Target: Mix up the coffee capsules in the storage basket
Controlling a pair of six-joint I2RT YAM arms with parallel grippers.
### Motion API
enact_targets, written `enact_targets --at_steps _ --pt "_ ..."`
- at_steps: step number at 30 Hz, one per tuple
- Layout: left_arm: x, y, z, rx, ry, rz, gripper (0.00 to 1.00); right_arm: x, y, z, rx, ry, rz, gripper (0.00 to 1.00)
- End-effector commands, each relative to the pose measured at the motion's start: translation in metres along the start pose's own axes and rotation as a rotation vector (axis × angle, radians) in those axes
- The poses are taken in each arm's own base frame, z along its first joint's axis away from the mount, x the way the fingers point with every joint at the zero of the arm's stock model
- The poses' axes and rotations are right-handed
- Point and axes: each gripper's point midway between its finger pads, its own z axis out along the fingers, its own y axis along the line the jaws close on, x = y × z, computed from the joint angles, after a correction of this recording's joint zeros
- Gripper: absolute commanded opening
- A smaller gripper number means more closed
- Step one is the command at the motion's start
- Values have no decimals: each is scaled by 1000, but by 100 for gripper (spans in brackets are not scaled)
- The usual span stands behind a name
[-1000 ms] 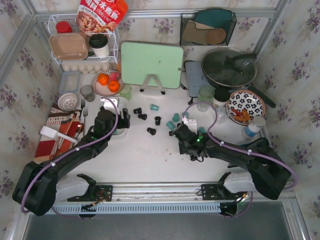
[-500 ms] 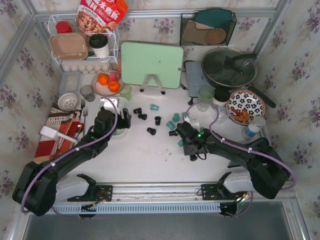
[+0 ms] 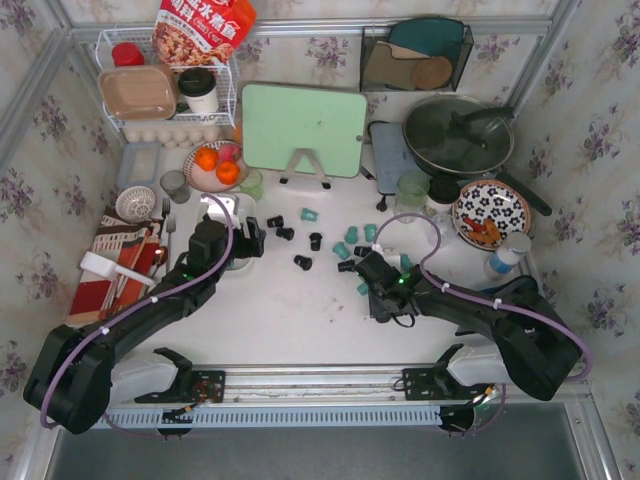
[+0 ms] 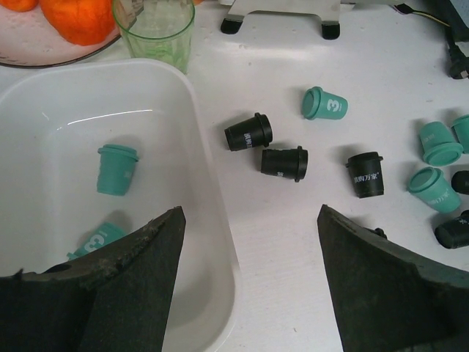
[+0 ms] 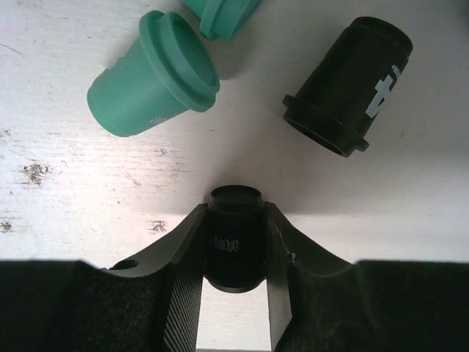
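The white storage basket (image 4: 214, 220) (image 3: 224, 204) lies on the left with two teal coffee capsules (image 4: 117, 169) inside. My left gripper (image 4: 249, 279) (image 3: 246, 240) hangs open over the basket's right rim with nothing between its fingers. Black capsules (image 4: 249, 132) and teal capsules (image 4: 325, 103) lie scattered on the table to its right. My right gripper (image 5: 234, 249) (image 3: 352, 266) is shut on a black capsule (image 5: 234, 238) at table level. Just beyond it lie a teal capsule (image 5: 152, 75) and another black one (image 5: 348, 84).
A green cutting board on a stand (image 3: 303, 130) is behind the capsules. A translucent green cup (image 4: 155, 33) and a plate of oranges (image 3: 213, 165) sit behind the basket. A second green cup (image 3: 411, 188), a pan (image 3: 458, 135) and a patterned plate (image 3: 490, 212) stand at the right.
My right gripper has edged a little nearer to the bases and closed its jaws on the black capsule. The left arm has not moved.
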Motion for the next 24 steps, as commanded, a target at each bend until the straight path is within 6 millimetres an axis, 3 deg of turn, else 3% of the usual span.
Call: enact_targets --at_steps 1,5,8,10,16,20,24 --pt "-6 -4 0 15 -18 -12 76 -6 6 0 -22 -30 41 34" --pt "-6 -5 0 24 -17 -8 76 -10 7 -1 -26 -45 45 33" --pt "-8 -18 2 95 -19 29 76 -23 18 -9 -79 -88 57 25" --pt "-11 -36 2 189 -41 70 77 -42 36 -23 -185 -161 70 20" --pt "-11 -108 -13 547 -143 266 87 -98 84 -91 -524 -415 98 12" --pt "0 -152 -36 779 -231 432 93 -115 103 -127 -694 -525 100 12" --pt "16 -179 -59 959 -296 571 94 -124 113 -152 -814 -606 104 12"
